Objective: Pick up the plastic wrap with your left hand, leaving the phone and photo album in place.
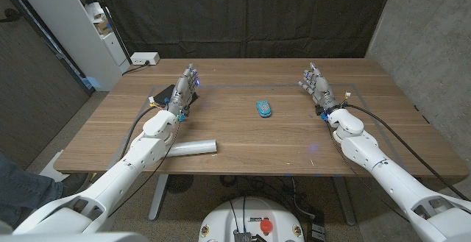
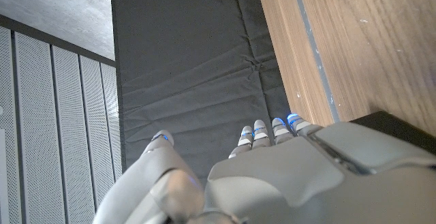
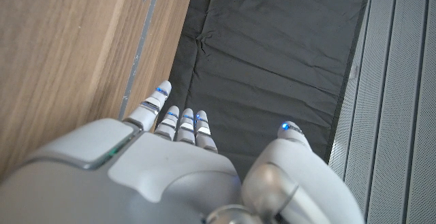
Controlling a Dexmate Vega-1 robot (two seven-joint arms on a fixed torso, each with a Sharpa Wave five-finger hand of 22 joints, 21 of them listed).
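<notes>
The plastic wrap (image 1: 193, 147) is a pale grey roll lying near the table's front edge, partly under my left forearm. A dark photo album (image 1: 163, 95) lies at the back left, and its corner (image 2: 403, 124) shows in the left wrist view. The teal phone (image 1: 263, 108) sits at the table's middle. My left hand (image 1: 185, 87) is raised beside the album, well beyond the roll, fingers apart and holding nothing; its fingers (image 2: 262, 132) point at the black curtain. My right hand (image 1: 316, 86) is raised at the back right, fingers (image 3: 180, 120) spread, with nothing in it.
The wooden table (image 1: 243, 135) has bare room between the phone and the roll. A white shelf unit (image 1: 81, 21) stands beyond the back left corner and a white power strip (image 1: 143, 59) on that corner. A black curtain (image 1: 243, 14) closes the back.
</notes>
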